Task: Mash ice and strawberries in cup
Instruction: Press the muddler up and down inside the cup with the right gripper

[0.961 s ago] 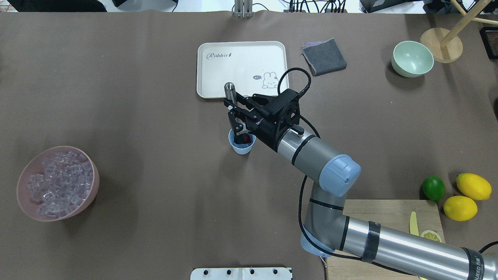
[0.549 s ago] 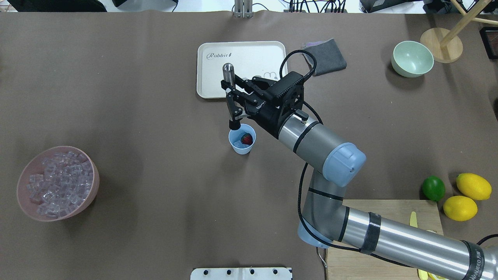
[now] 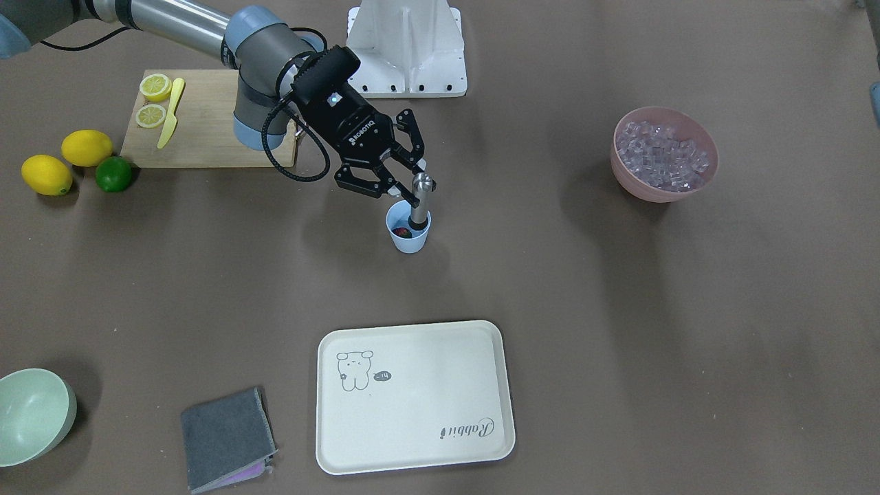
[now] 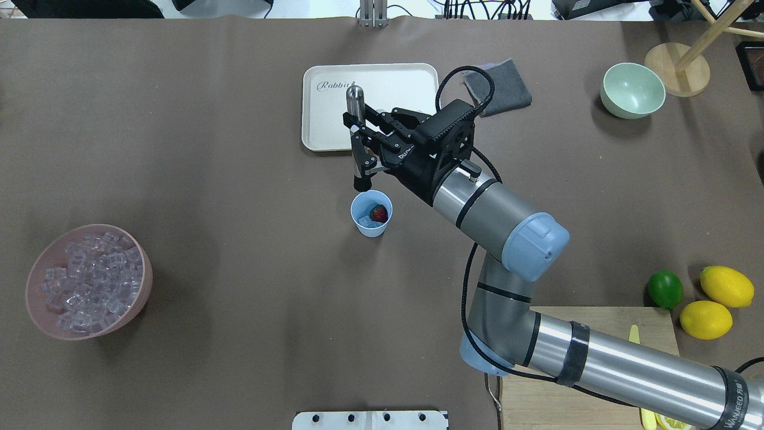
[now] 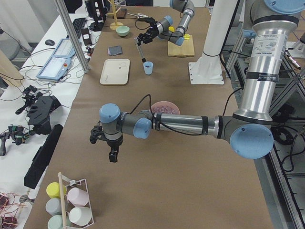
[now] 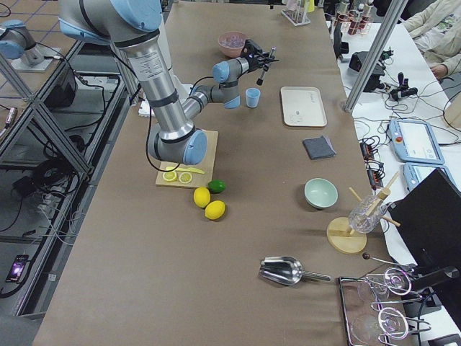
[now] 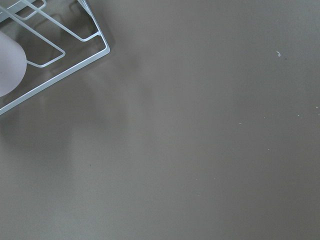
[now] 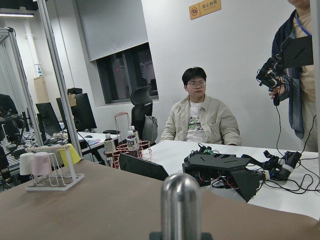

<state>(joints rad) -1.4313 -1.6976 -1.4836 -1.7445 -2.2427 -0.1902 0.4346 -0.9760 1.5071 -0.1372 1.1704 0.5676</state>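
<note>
The light blue cup [image 4: 371,229] stands mid-table, also in the front view [image 3: 410,242]. Inside it lie a red strawberry [image 4: 378,212] and a clear ice cube [image 4: 364,223]. My right gripper [image 4: 358,146] is shut on a metal muddler [image 4: 355,101] with a black tip, held upright with the tip just above the cup's far rim; the front view shows the gripper [image 3: 414,187] too. More ice [image 4: 89,283] fills a pink bowl [image 4: 147,280] at the left. My left gripper [image 5: 112,149] shows in the left side view; I cannot tell its state.
A cream tray [image 4: 388,83] lies just beyond the cup, with a grey cloth [image 4: 497,86] and a pale green bowl [image 4: 632,89] to its right. A lime [image 4: 665,289], two lemons [image 4: 726,285] and a cutting board [image 4: 597,334] are near right. A wire cup rack [image 5: 71,200] stands near the left arm.
My right gripper has lifted the muddler out of the cup and drawn back toward the tray. The strawberry and ice, partly hidden before, now show inside the cup.
</note>
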